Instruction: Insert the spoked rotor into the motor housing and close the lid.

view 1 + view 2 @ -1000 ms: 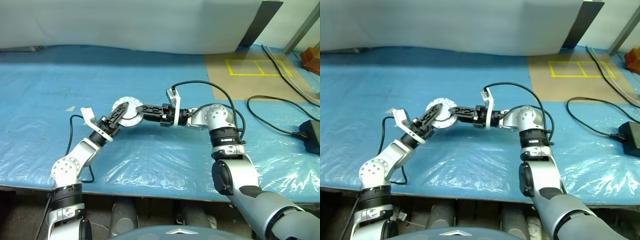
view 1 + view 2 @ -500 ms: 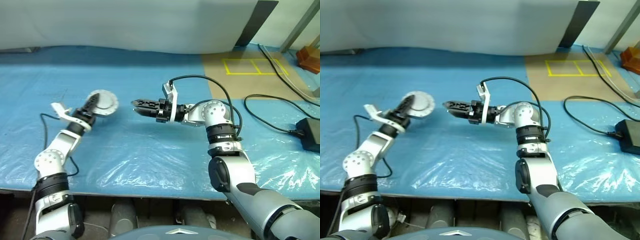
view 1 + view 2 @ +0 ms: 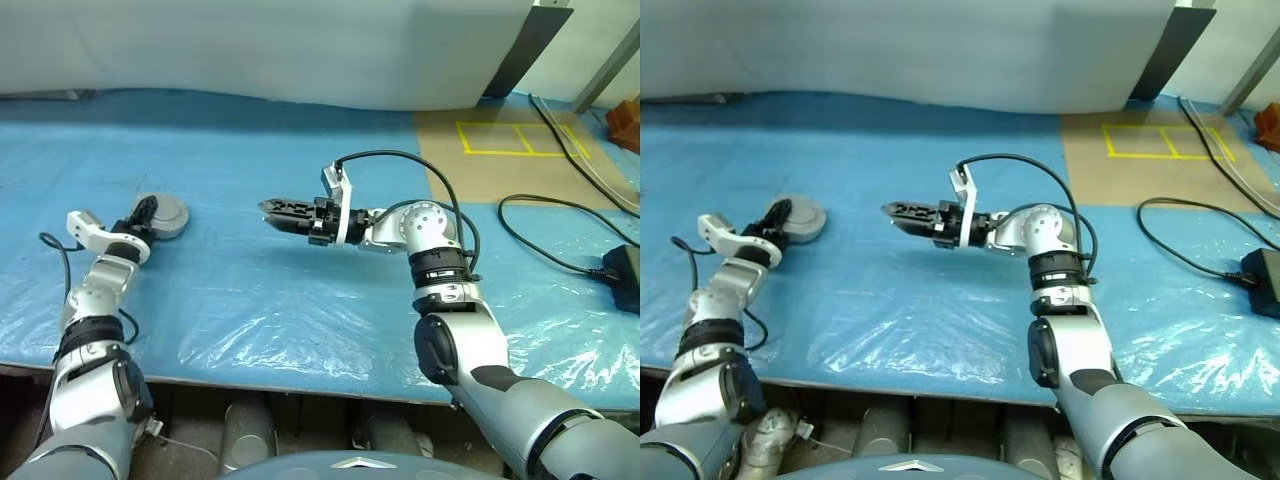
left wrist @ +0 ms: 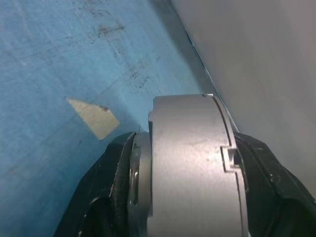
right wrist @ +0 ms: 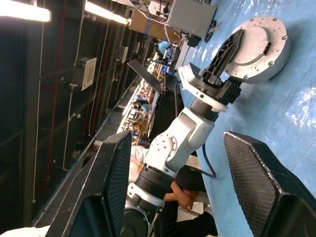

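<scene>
Gripping the motor housing point(image 3: 163, 214) at the frame's left, the left gripper point(image 3: 147, 212) is clamping its rim; the right gripper point(image 3: 275, 211) is hovering mid-frame over the blue counter point(image 3: 300, 300), jaws apart, holding nothing.

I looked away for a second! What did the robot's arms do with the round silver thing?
The left gripper carried the silver housing away from the middle, off to the robot's left and down toward the blue sheet, still clamped on it. The right gripper let go of it and stayed about where it was, open and empty.
</scene>
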